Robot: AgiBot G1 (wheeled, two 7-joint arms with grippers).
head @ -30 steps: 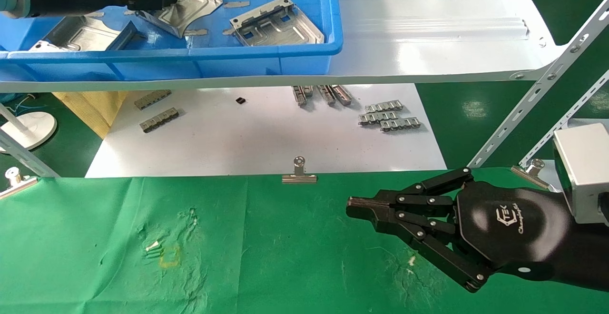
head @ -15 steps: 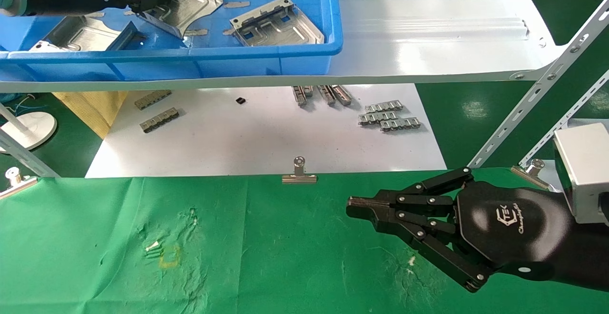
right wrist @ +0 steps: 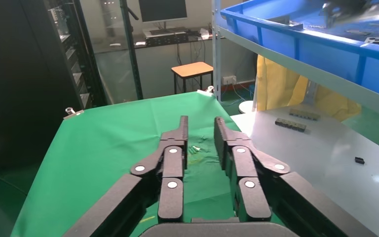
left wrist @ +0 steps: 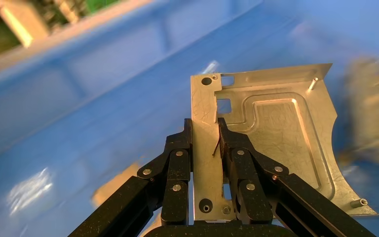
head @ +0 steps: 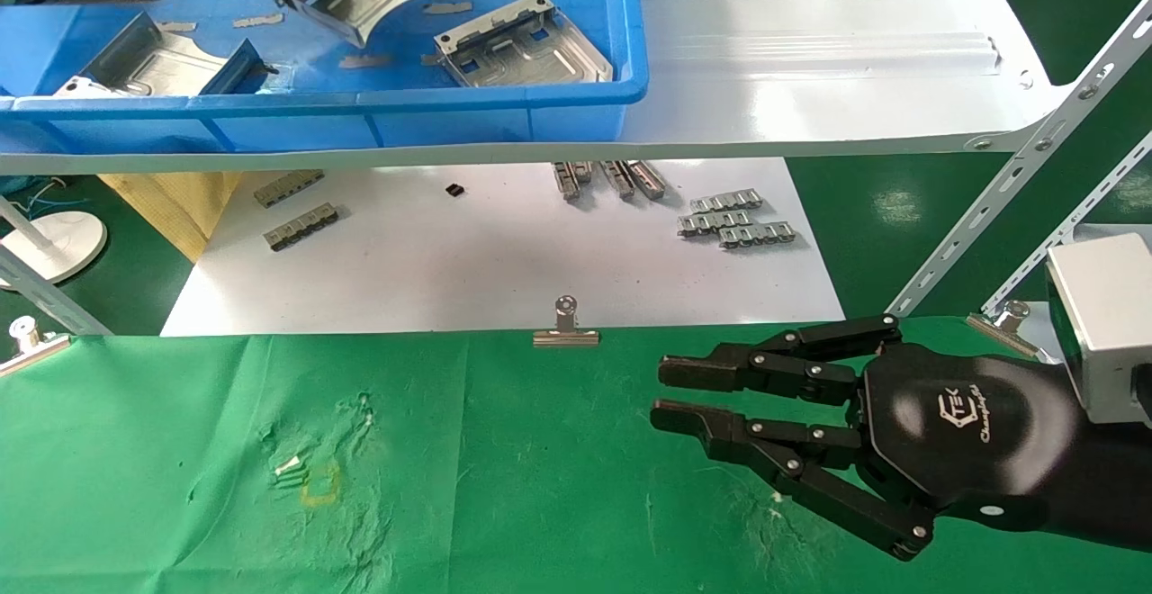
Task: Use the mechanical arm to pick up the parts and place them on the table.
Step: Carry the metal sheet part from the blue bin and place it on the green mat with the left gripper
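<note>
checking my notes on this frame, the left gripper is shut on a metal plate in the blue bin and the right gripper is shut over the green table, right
One detail is off: the right gripper is open, not shut. The head view shows a clear gap between its jaws as it hangs over the green table, and the right wrist view agrees. The rest stands: the left gripper is shut on a metal plate in the blue bin.

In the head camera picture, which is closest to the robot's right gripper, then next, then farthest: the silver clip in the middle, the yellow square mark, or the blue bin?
From the right gripper, over the green table:
1. The silver binder clip, at the cloth's far edge, to the gripper's left.
2. The yellow square mark, farther left on the cloth.
3. The blue bin, up on the white shelf.
</note>
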